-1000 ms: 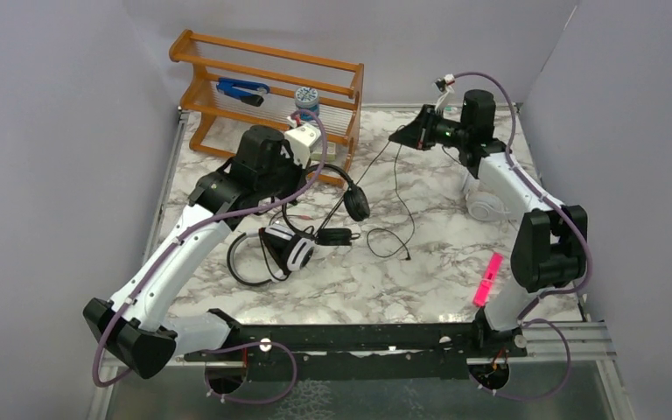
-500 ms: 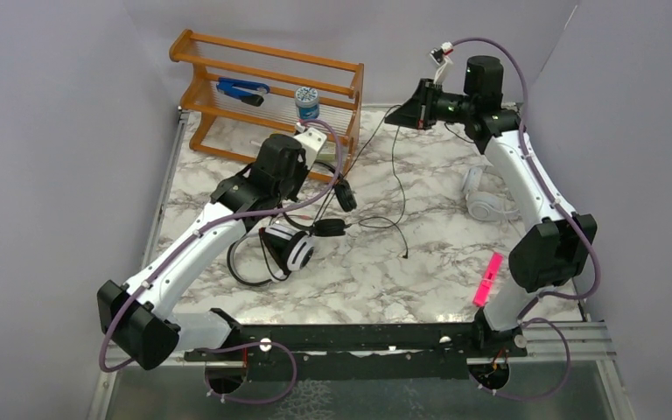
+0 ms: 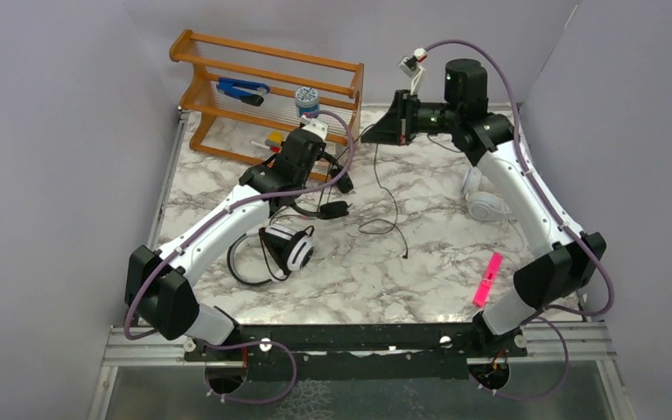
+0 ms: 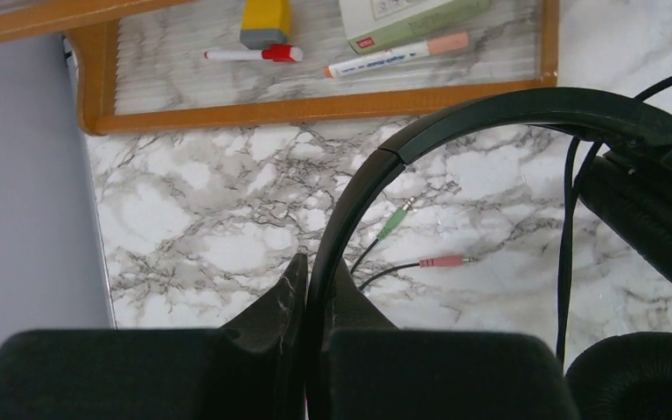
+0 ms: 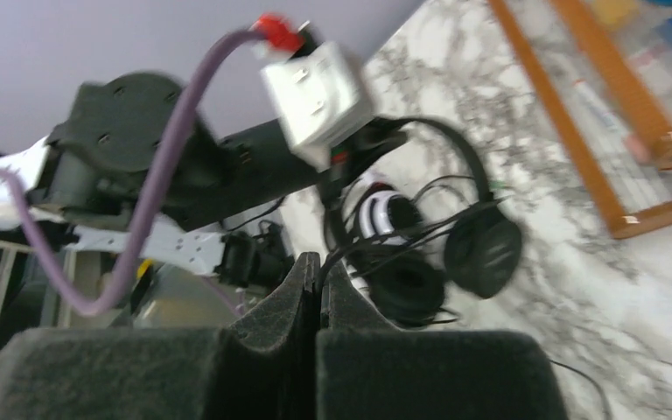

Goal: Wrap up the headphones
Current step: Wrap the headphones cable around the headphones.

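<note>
My left gripper [image 3: 322, 164] is shut on the headband [image 4: 455, 118] of the small all-black headphones [image 3: 333, 209] and holds them up near the wooden rack. One black ear pad [image 4: 647, 219] hangs to the right in the left wrist view. My right gripper [image 3: 373, 133] is shut on their thin black cord [image 3: 378, 175], which hangs down to the table. The right wrist view shows the pinched cord [image 5: 341, 254] running to the black headphones [image 5: 481, 249]. The white headphones with black pads [image 3: 290, 249] lie below the left arm. The all-white headphones [image 3: 483, 203] lie under the right arm.
A wooden rack [image 3: 262, 74] stands at the back left, holding markers [image 4: 394, 54], a yellow block [image 4: 265, 19] and a blue tool [image 3: 241, 89]. A blue jar with a pale lid stands on it. A pink marker [image 3: 487, 278] lies front right. Green and pink plugs [image 4: 442, 261] lie on the marble.
My left gripper has carried the black headphones back toward the rack. My right gripper has moved left and higher with the cord, drawing it up off the table.
</note>
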`<move>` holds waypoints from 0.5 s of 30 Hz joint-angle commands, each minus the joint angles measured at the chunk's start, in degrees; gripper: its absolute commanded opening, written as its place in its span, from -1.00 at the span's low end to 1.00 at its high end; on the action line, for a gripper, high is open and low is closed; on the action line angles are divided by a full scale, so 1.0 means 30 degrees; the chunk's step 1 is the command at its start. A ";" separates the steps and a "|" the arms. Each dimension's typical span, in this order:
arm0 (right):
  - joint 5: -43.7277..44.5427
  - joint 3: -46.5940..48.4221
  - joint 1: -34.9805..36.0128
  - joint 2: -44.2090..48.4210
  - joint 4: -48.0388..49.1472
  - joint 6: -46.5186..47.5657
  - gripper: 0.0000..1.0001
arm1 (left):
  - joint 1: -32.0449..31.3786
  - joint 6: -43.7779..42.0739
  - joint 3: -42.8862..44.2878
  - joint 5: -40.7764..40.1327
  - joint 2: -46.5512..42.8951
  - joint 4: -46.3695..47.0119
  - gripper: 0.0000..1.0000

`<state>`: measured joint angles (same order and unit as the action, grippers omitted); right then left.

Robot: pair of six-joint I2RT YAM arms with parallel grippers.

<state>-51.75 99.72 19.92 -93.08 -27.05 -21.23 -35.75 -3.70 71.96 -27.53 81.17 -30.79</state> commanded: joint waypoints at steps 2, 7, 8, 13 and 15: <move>0.0500 -0.2074 0.3509 0.2504 0.1706 -0.2705 -0.99 | -0.0037 0.4779 0.2740 -0.3322 0.1249 0.0898 -1.00; 0.1094 -0.4680 0.5450 0.4247 0.5059 -0.5533 -1.00 | -0.0023 0.6992 0.5080 -0.2414 0.2508 0.0892 -1.00; 0.1372 -0.5021 0.5721 0.4692 0.5299 -0.5767 -0.99 | -0.0006 0.7532 0.5573 -0.2431 0.2659 0.0781 -1.00; 0.2838 -0.8504 0.7243 0.7159 0.7964 -0.6951 -1.00 | 0.0032 0.9248 0.8555 -0.2078 0.3146 0.0439 -1.00; 0.3507 -1.0422 0.7511 0.8265 0.9428 -0.7011 -0.99 | 0.0050 0.9592 0.9706 -0.1736 0.3231 0.0339 -1.00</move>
<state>-44.84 75.90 39.86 -74.83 -9.89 -38.57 -35.92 18.17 93.19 -32.77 90.61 -31.22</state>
